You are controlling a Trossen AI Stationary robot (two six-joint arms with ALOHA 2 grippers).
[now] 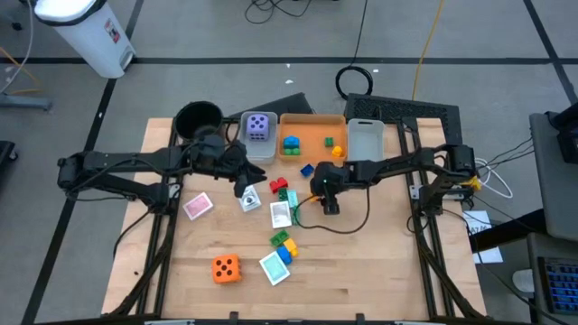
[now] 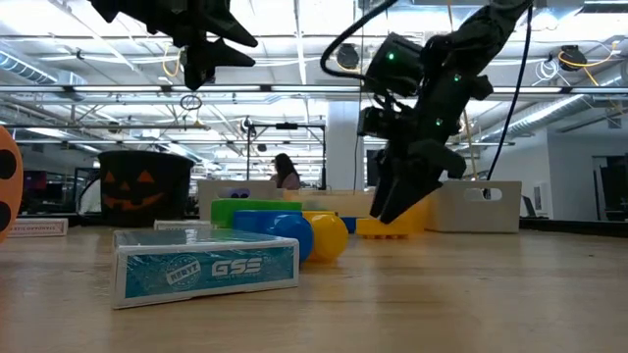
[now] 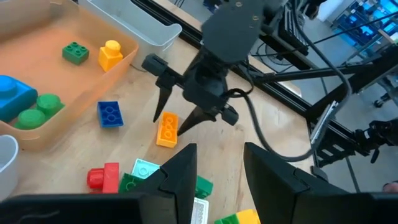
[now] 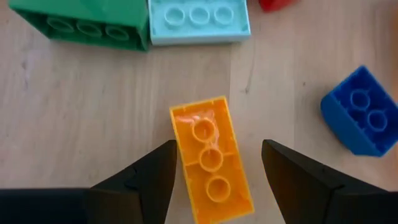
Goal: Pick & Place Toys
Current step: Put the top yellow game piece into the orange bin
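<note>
Several toys are already sorted in the high view: the purple die [image 1: 259,126] sits in the grey bin [image 1: 246,147], and about 4 small bricks lie in the orange bin [image 1: 312,122]. Much is left on the table [image 1: 361,271]: the orange die [image 1: 226,268], a pink card [image 1: 198,207], teal cards and a scatter of bricks. The right gripper [image 1: 315,191] hangs low beside the central bricks; the left gripper [image 1: 247,174] waits near the grey bin.

From table height, the right gripper [image 2: 392,208] reaches down almost to the wood, with a teal card box [image 2: 207,269] in the foreground and a black pot [image 2: 143,186] far behind. The left arm stays high.

Looking from the left wrist, the right gripper [image 3: 176,116] straddles the orange brick [image 3: 166,129], its jaws parted on either side. The left fingers [image 3: 180,177] stand narrowly apart, holding nothing visible.

Seen from the right wrist, the orange brick [image 4: 212,159] lies flat on the wood, hollow underside up, between the spread fingers [image 4: 146,177] without clear contact. Its long axis runs along the gap, slightly skewed, so the jaws would close across its short width. By this judgement, the pick is not yet made.
</note>
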